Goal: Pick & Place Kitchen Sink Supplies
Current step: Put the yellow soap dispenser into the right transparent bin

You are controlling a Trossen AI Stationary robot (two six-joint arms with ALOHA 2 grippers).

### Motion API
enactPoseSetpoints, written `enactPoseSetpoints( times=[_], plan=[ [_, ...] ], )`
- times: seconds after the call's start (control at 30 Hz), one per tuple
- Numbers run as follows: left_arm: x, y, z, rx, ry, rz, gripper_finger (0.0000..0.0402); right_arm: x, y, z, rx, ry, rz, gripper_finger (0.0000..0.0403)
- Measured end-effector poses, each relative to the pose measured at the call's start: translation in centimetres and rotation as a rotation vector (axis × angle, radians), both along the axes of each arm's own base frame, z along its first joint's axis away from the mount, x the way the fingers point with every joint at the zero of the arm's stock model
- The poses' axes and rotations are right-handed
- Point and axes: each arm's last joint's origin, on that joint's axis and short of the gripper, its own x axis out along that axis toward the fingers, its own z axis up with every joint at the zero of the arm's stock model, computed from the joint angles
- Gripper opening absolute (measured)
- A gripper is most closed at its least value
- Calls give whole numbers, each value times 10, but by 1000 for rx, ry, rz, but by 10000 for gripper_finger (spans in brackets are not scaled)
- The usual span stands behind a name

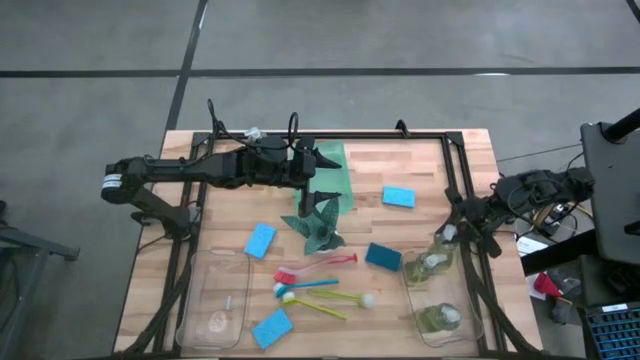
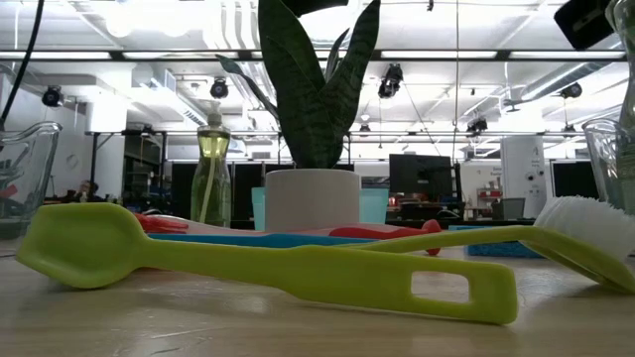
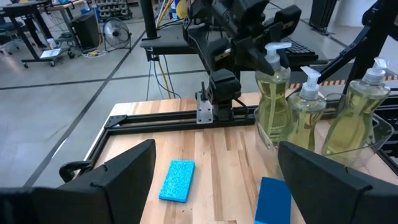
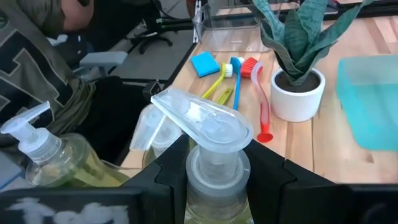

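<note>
My right gripper [image 1: 447,237] is at the far end of the right clear bin [image 1: 470,310], shut on a soap bottle [image 4: 214,186]. Two more bottles [image 3: 367,112] stand in that bin. A further bottle [image 2: 213,169] stands upright on the table behind the brushes. Four blue sponges [image 1: 260,240] lie flat about the table. The red brush [image 1: 320,265], blue brush [image 1: 305,285] and yellow brush [image 1: 325,300] lie together near the middle. My left gripper [image 1: 322,160] is open above the green tray [image 1: 340,185], touching nothing. My right gripper pinches the bottle's white neck collar [image 4: 214,165], just under the pump head, with one finger [image 4: 171,168] on each side. The fingers come from the table's right side, slanting down. The bottle is upright with its lower part inside the bin; whether it rests on the bin's floor cannot be told.
The spiky plant in its white pot [image 1: 318,225] stands mid-table between tray and brushes. Another clear bin [image 1: 215,300] sits at the near left. A dark rail frame [image 1: 400,135] runs along the far and side edges. Bare wood shows around the far right sponge [image 1: 398,196].
</note>
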Motion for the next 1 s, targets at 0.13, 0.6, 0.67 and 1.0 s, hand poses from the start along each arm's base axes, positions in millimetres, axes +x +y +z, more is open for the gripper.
enactPoseSetpoints(
  times=[0.13,0.6,0.67,1.0],
  plan=[
    [0,0,0,0,0,0,330,-1,-1,-16,21,6,-12,115],
    [0,0,2,-6,-24,2,330,0,3,-31,121,28,46,143],
    [0,0,2,-11,-24,4,330,1,3,-34,132,44,37,148],
    [0,0,2,-14,-24,4,330,0,3,-31,165,59,29,179]
  ],
)
